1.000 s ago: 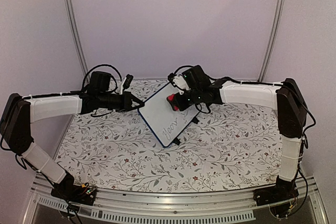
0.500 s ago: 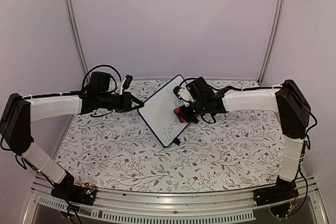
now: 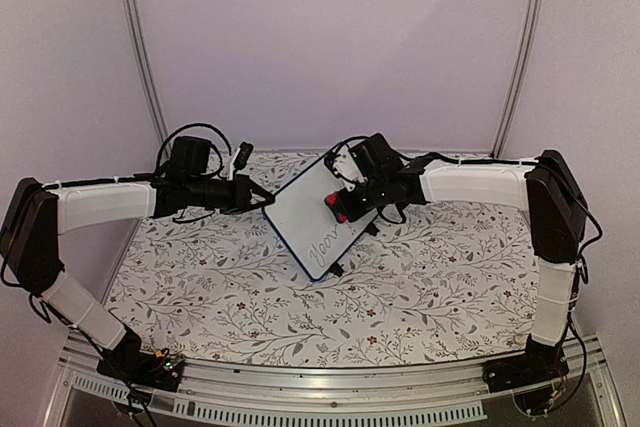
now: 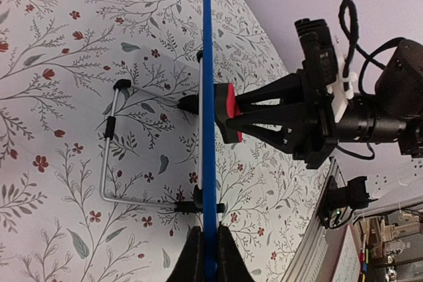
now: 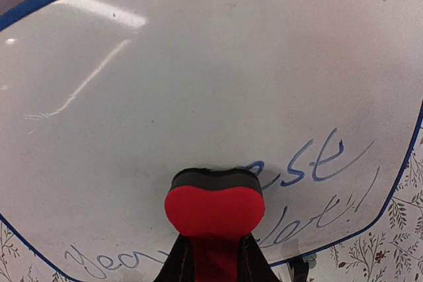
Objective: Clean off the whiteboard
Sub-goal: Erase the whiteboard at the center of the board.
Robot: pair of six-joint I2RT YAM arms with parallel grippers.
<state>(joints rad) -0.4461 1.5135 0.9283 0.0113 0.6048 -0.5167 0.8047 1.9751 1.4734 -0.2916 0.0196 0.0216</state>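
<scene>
The whiteboard [image 3: 310, 212] stands tilted in the middle of the table, blue-framed, with blue handwriting along its lower edge. My left gripper [image 3: 264, 199] is shut on its left frame edge; in the left wrist view the blue frame [image 4: 207, 97] runs edge-on between the closed fingers [image 4: 195, 262]. My right gripper [image 3: 345, 205] is shut on a red eraser [image 3: 337, 204] with a dark felt face, pressed against the board. In the right wrist view the eraser [image 5: 214, 208] touches the whiteboard [image 5: 198, 84] just left of the blue writing [image 5: 317, 163].
The table wears a floral cloth [image 3: 420, 277]. The board's wire stand [image 4: 115, 150] and black feet rest on the cloth behind the board. Purple walls and metal posts enclose the back. The arm bases sit on a rail [image 3: 330, 402] at the near edge.
The right gripper with the eraser slid down the board half a second ago and has now moved partway back up toward the upper left. The board stayed still. The left gripper held still.
</scene>
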